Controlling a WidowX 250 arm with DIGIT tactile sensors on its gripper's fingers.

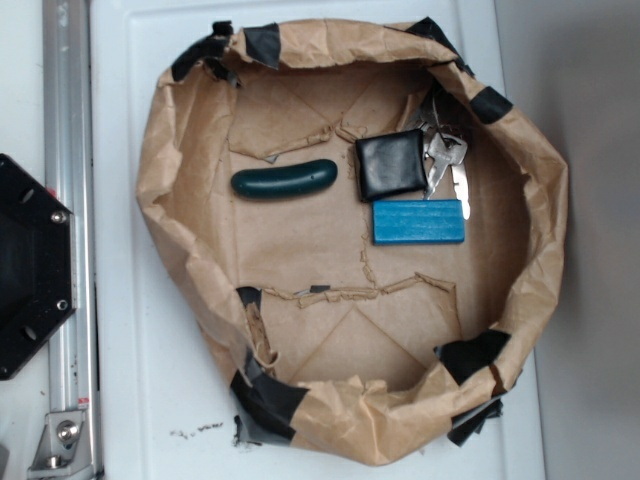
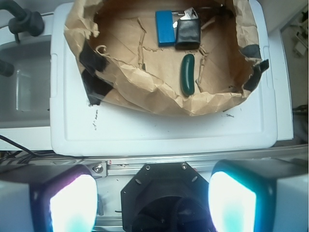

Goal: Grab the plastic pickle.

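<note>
The plastic pickle (image 1: 284, 180) (image 2: 188, 74) lies flat on the floor of the brown paper basket (image 1: 180, 250) (image 2: 145, 87), apart from the black pouch (image 1: 391, 164) (image 2: 188, 35) and the blue block (image 1: 419, 221) (image 2: 164, 27). The gripper (image 2: 152, 200) is high above and outside the basket, its jaws wide apart and empty. To grasp well, I think it should come over the crumpled wall, descend straight, and close across the short width of the pickle, near its middle, because the glossy surface can slip.
</note>
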